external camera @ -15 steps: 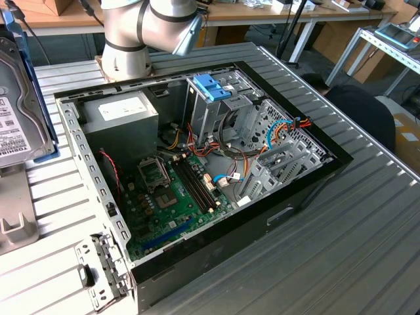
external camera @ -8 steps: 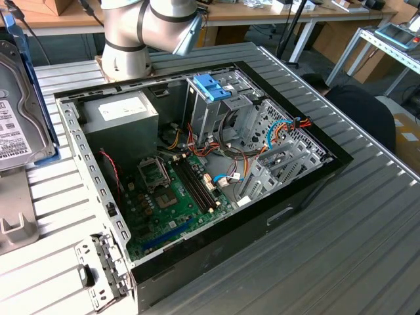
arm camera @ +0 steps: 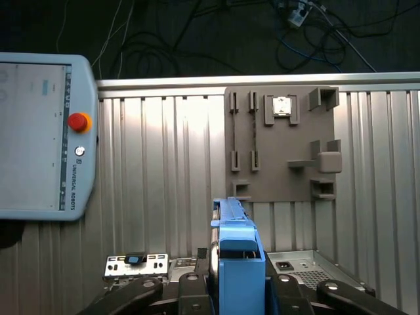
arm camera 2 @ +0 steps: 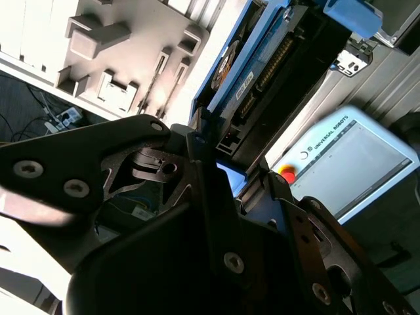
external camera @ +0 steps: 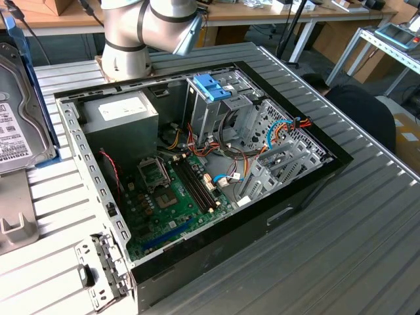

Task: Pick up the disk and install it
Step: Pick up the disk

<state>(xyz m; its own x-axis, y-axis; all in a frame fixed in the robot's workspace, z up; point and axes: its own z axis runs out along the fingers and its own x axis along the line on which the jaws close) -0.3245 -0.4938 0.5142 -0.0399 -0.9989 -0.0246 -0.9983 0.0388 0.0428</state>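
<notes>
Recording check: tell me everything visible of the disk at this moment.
The disk is a flat grey metal hard drive with a printed label on its face, framed in a light blue plastic carrier. In the second wrist view one end shows a row of connector pins. It stands on edge, clamped between the fingers of the hand, above the ribbed metal table. In the exterior view it is outside the open computer case, to that view's left.

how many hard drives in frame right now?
1. The grey metal hard drive in a light blue plastic carrier is clamped in the pincer, beside the open black computer case at the exterior view's left. The metal drive cage could hide more.
</notes>
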